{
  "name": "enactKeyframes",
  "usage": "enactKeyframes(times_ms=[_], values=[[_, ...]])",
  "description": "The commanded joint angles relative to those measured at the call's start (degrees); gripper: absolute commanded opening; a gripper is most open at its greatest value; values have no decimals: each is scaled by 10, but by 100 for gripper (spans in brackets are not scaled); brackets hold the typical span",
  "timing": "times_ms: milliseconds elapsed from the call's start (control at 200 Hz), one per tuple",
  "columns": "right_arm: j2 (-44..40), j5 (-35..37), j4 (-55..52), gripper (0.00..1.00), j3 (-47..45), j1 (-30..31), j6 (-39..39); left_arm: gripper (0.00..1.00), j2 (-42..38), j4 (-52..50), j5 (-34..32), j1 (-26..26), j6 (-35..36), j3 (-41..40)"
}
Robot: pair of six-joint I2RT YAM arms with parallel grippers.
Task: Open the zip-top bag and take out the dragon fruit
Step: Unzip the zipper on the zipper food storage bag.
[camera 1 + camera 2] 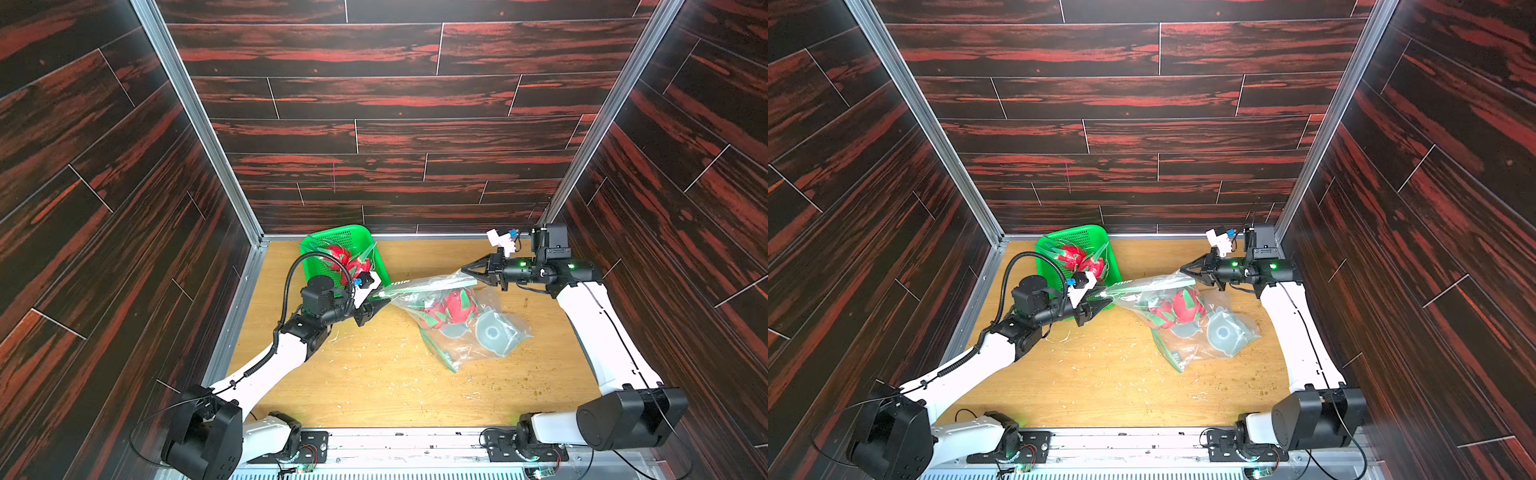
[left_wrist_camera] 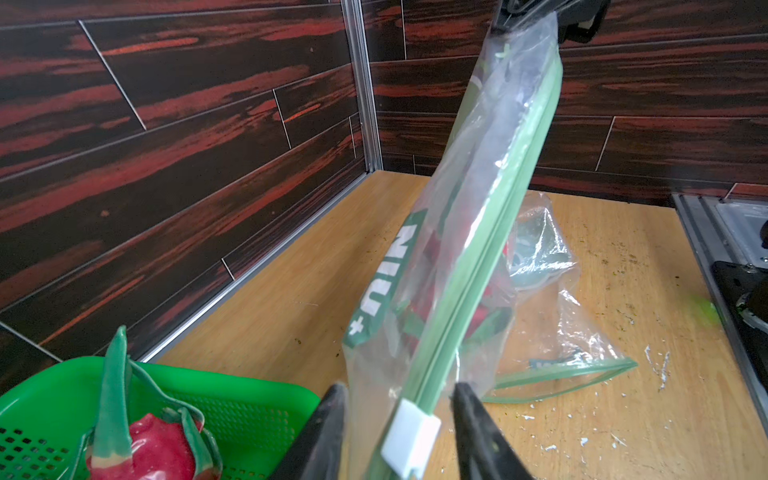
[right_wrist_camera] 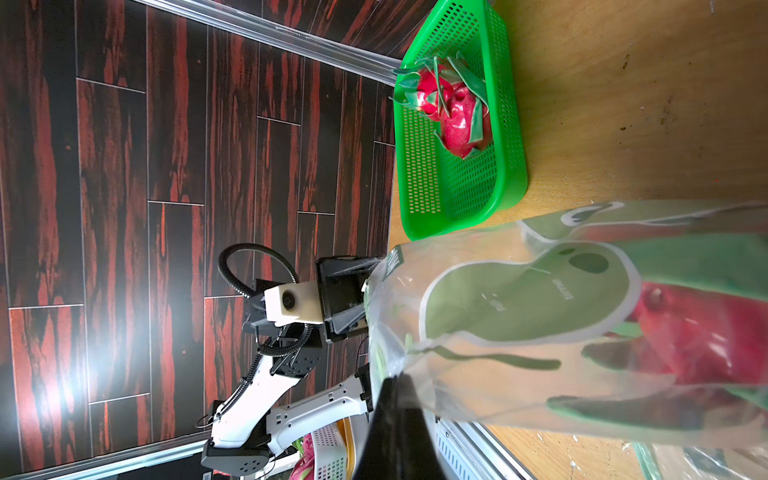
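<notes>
The clear zip-top bag point(image 1: 457, 332) point(image 1: 1200, 345) hangs stretched between both grippers above the wooden table. Red-pink dragon fruit point(image 1: 455, 305) point(image 1: 1183, 307) point(image 3: 698, 332) lie inside it. My right gripper point(image 1: 463, 270) point(image 1: 1181, 270) point(image 3: 397, 376) is shut on the bag's far top corner. My left gripper point(image 1: 382, 301) point(image 1: 1104, 305) point(image 2: 399, 388) stands open, its jaws on either side of the green zip strip point(image 2: 490, 232) and the white slider point(image 2: 411, 440), with a gap on both sides. More dragon fruit point(image 1: 345, 257) point(image 2: 158, 449) point(image 3: 453, 112) lie in the green basket point(image 1: 336, 230).
The green basket point(image 1: 1075, 230) point(image 2: 249, 382) point(image 3: 511, 124) stands at the back left, just behind my left gripper. A grey round thing point(image 1: 494, 332) lies in the bag's lower part. Crumbs and white flakes dot the table point(image 1: 374, 386). Dark wood walls close three sides.
</notes>
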Motion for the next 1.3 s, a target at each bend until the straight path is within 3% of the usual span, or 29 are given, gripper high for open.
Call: enactKeyframes(times_ms=[0,235,536,626,722,902,1112,1298], values=[[-2,-38,26,0,30,-2,-1,48,4,18,-3,3,6,-10],[-3,-40,29,0,28,-2,4,41,24,15,17,5,0,1],[-1,-38,26,0,30,-7,-2,8,2,33,29,11,-33,-4],[2,-26,18,9,46,-7,-19,3,-7,14,37,11,-35,7],[8,11,-17,19,86,-7,-66,0,-14,-25,52,11,-34,33],[26,106,-69,29,194,-4,-171,0,-11,-154,76,3,-72,128],[33,68,-57,40,265,18,-281,0,-5,-250,52,-18,-148,201],[59,38,-56,43,286,93,-392,0,15,-338,56,-18,-150,259]])
